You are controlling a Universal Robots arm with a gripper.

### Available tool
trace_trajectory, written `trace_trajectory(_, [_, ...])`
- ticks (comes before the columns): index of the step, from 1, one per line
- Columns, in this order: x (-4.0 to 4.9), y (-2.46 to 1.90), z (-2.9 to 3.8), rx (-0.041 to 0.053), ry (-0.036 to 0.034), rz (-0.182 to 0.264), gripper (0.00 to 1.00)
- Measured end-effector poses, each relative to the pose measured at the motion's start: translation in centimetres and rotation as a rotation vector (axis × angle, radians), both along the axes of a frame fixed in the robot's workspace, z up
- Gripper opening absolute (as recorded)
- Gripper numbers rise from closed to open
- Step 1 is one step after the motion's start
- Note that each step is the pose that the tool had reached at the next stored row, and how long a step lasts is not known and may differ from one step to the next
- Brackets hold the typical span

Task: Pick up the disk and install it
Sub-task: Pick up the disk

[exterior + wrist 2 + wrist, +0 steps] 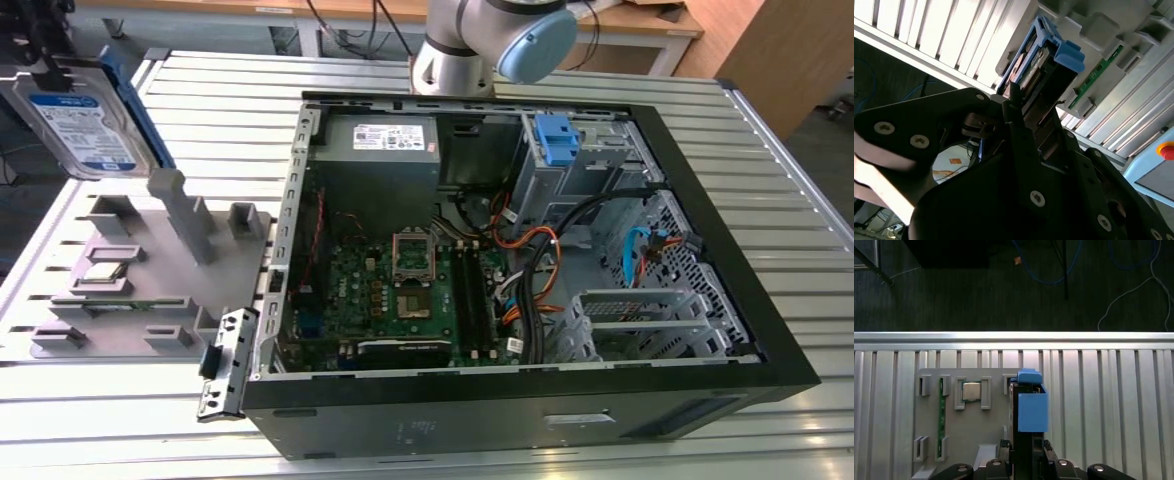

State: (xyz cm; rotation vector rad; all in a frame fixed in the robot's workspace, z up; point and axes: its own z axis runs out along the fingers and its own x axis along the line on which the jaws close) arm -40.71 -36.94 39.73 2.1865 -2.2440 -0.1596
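Already lifted, disk hanging at upper left of exterior view, over grey holder; gripper clamping it. Pickup done, installing in computer case not yet done.

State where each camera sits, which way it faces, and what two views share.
Exterior view: set high, looking down on the open computer case; the arm shows.
First wrist view: on the wrist, looking straight down past the end effector onto the grey parts holder.
Second wrist view: on the wrist, looking obliquely along the end effector.
Shared: both wrist views show the disk gripped.
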Motion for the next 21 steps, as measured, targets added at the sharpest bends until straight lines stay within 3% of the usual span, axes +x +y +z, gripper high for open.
trace_trajectory(6, [0.00, 0.00, 2.54, 0.0000, 0.0000, 0.000, 0.35])
trace_trajectory(21, [0.00, 0.00, 2.89, -0.0001, 0.0001, 0.000, 0.35])
